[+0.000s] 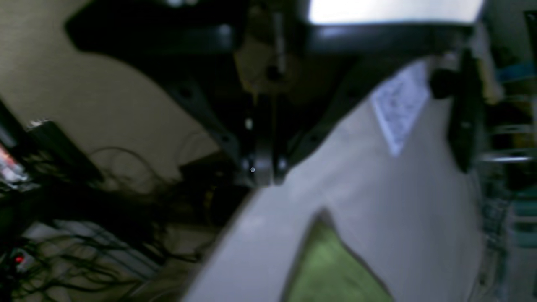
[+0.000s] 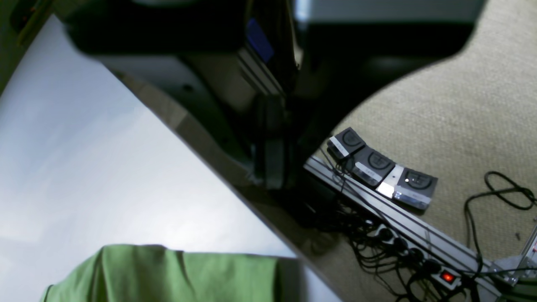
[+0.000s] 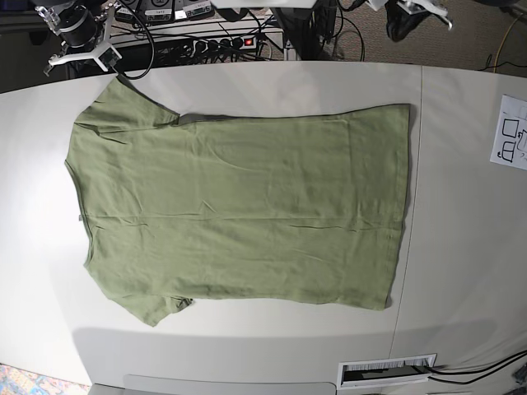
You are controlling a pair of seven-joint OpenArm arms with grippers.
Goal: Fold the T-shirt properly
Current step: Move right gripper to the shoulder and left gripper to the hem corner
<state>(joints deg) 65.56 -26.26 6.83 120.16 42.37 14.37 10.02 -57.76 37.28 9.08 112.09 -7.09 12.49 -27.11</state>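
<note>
The olive-green T-shirt [image 3: 239, 206] lies spread flat on the white table [image 3: 461, 247], neckline to the left and hem to the right, both short sleeves out. The left wrist view is blurred. In it my left gripper [image 1: 262, 172] hangs shut and empty above the table's far edge, and a corner of the T-shirt [image 1: 331, 268] shows below it. My right gripper [image 2: 272, 167] is also shut with nothing in it, over the table edge, apart from a sleeve of the T-shirt [image 2: 168, 272] at the bottom of its view.
A printed paper sheet [image 3: 512, 132] lies at the table's right edge, and a barcode label [image 3: 387, 372] sits at its front. Behind the table are a power strip [image 2: 419, 251], tangled cables, foot pedals [image 2: 379, 167] on carpet and a white stand [image 3: 78, 37].
</note>
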